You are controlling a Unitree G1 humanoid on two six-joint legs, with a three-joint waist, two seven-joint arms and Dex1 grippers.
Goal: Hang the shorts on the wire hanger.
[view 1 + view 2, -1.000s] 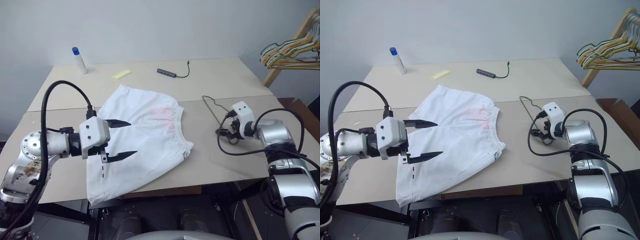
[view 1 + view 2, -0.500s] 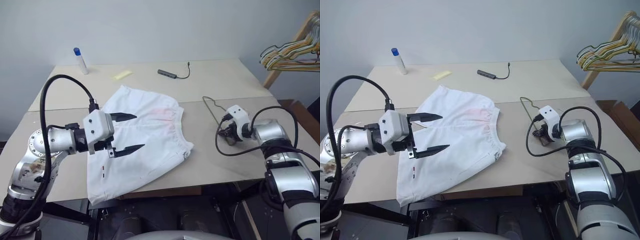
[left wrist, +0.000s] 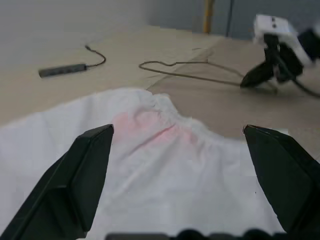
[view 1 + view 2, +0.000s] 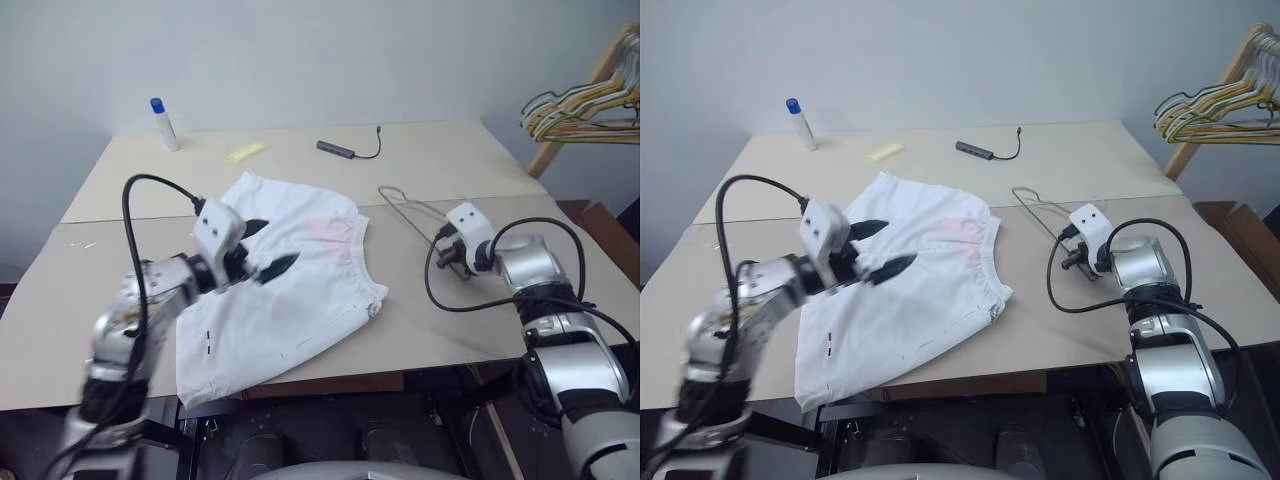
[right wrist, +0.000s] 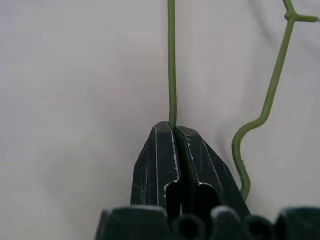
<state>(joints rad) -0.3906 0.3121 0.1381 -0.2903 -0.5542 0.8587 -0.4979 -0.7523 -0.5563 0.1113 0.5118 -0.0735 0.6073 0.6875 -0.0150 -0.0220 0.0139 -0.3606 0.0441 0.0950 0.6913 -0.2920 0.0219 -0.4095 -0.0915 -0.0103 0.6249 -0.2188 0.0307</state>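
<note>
My R gripper [image 5: 173,131] pinched on 1 wire hanger [image 4: 412,207]; L gripper [image 4: 268,247] wide over 1 shorts [image 4: 290,290].

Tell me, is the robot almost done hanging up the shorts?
Not yet, it has only begun. Done: the right gripper has pinched the wire hanger, its fingers shut on the thin wire. In hand: the left gripper hovers open over the shorts. Left: the shorts lie flat on the table, apart from the hanger, so they need lifting and putting onto the wire.
</note>
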